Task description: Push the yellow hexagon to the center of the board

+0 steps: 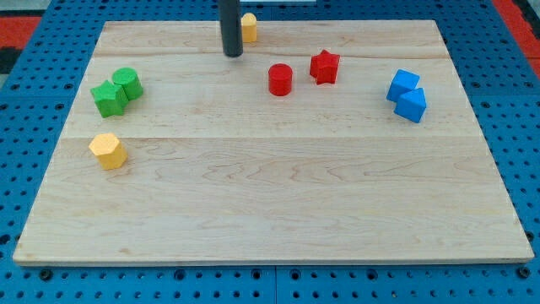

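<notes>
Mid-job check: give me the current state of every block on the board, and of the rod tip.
Yellow hexagon block: view's left edge, untouched.
Second yellow block: top edge, partly hidden behind rod.
Green star block: touching green cylinder block, left side.
Red cylinder block: upright, apart from red star block.
Two blue blocks: touching, right side.
My tip: beside second yellow block, far from hexagon.
</notes>
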Available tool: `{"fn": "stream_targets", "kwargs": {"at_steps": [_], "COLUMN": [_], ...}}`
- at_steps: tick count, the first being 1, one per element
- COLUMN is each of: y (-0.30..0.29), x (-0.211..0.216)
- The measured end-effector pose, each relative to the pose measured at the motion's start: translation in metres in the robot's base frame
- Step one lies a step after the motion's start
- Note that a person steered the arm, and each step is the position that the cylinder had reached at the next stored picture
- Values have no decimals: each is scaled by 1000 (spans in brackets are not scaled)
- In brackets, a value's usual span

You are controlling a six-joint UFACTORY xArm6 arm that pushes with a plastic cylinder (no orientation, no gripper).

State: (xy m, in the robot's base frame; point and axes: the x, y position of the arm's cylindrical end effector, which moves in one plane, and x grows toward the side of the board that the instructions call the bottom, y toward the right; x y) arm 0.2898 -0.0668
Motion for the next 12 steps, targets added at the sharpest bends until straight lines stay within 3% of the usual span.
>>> {"fn": "stream_targets", "kwargs": {"at_steps": [1, 3, 4, 5, 6, 8, 12], "y": [-2, -55, -120, -211, -235, -185, -68], "x": [67, 248, 289, 282, 238, 190, 169]}}
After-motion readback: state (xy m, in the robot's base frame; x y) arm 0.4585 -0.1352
